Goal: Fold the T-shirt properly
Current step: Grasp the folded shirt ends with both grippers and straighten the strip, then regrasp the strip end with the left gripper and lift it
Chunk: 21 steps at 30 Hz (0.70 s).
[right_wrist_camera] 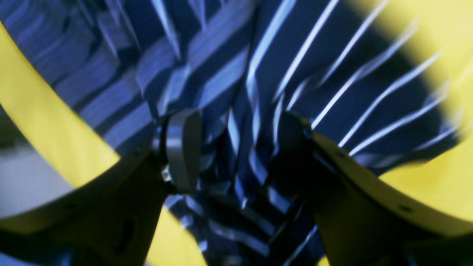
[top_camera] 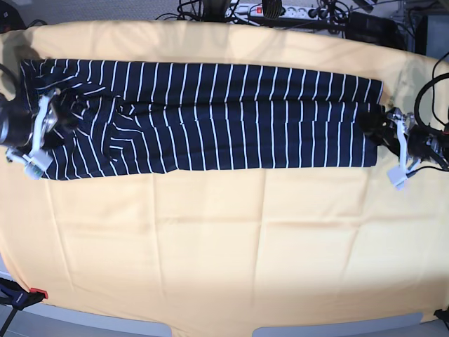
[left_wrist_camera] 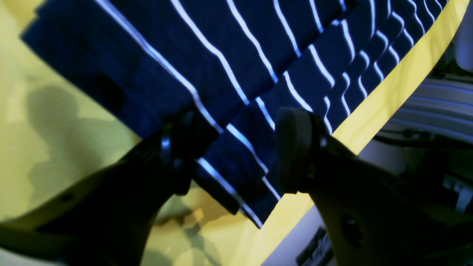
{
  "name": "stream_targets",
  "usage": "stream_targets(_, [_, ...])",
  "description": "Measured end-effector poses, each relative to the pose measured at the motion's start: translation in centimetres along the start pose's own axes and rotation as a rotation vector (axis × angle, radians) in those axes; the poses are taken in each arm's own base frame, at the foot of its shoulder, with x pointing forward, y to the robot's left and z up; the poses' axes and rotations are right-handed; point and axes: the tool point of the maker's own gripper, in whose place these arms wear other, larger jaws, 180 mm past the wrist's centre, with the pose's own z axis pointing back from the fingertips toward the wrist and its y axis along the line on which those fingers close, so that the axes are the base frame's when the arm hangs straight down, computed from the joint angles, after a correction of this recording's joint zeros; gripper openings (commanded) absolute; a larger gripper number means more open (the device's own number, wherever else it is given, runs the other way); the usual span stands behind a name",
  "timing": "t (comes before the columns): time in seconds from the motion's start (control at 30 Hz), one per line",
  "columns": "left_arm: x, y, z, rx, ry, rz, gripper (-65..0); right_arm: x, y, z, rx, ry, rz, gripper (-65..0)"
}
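Striped shirt [top_camera: 210, 119]: lies as a long band across the yellow cloth [top_camera: 210, 246] — lengthwise fold done.
Grippers: left [left_wrist_camera: 236, 151] and right [right_wrist_camera: 236, 147] both spread, holding nothing.
Left: crosswise folds.

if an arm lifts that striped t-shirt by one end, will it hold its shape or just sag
Probably sag: the T-shirt lies flat in a long folded band, with bunched wrinkles near the right gripper. It looks thin and light. Its stacked layers by the left gripper may slide apart when lifted.
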Motion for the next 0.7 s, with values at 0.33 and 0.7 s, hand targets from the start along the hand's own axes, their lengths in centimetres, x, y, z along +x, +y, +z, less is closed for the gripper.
stream_targets(0.33, [6.0, 2.3, 8.6, 0.137, -0.363, 0.004, -29.0, 2.6, -1.1, 0.4, -0.105, -0.306, -0.197, -65.0])
stream_targets(0.7, [1.3, 5.7, 9.6, 0.275, -0.499, 0.269, -29.0, -2.4, 1.2, -4.1, -0.210, -0.258, -0.296, -65.0])
